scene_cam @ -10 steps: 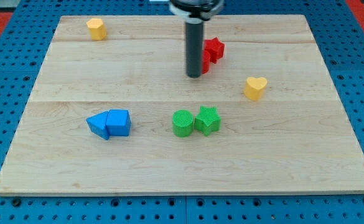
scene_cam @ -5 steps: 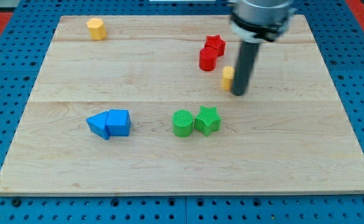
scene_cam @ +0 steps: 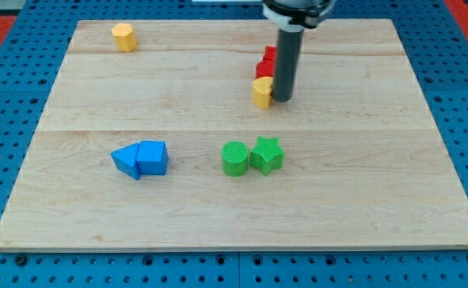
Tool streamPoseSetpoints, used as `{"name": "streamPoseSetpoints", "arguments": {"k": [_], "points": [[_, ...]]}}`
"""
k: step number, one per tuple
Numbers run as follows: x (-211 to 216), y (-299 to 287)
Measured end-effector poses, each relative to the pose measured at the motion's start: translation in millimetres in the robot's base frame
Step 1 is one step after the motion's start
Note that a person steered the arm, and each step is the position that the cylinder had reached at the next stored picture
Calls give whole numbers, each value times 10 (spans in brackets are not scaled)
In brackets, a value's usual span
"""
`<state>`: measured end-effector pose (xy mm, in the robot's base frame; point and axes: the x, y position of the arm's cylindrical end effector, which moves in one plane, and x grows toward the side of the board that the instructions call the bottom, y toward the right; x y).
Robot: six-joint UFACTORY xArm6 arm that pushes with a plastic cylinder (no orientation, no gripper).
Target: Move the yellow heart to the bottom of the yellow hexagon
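The yellow heart (scene_cam: 262, 92) lies on the wooden board (scene_cam: 234, 208), right of centre in the upper half. My tip (scene_cam: 282, 100) touches the heart's right side. The yellow hexagon (scene_cam: 123, 37) stands far off at the view's top left corner of the board. Two red blocks (scene_cam: 266, 64) sit just above the heart, partly hidden behind my rod.
Two blue blocks (scene_cam: 141, 158) sit together at the lower left of centre. A green cylinder (scene_cam: 234, 158) and a green star (scene_cam: 266, 154) sit side by side below the heart. A blue pegboard surrounds the board.
My rod swung right behind the yellow heart, then pushed it leftward. The heart has slid left to just below the red blocks.
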<state>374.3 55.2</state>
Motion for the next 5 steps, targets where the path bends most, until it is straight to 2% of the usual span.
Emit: {"name": "streamPoseSetpoints", "arguments": {"k": [1,2,3,5], "points": [[-197,-444],[-197,-1132],[-197,-1475],[-197,-1559]]}}
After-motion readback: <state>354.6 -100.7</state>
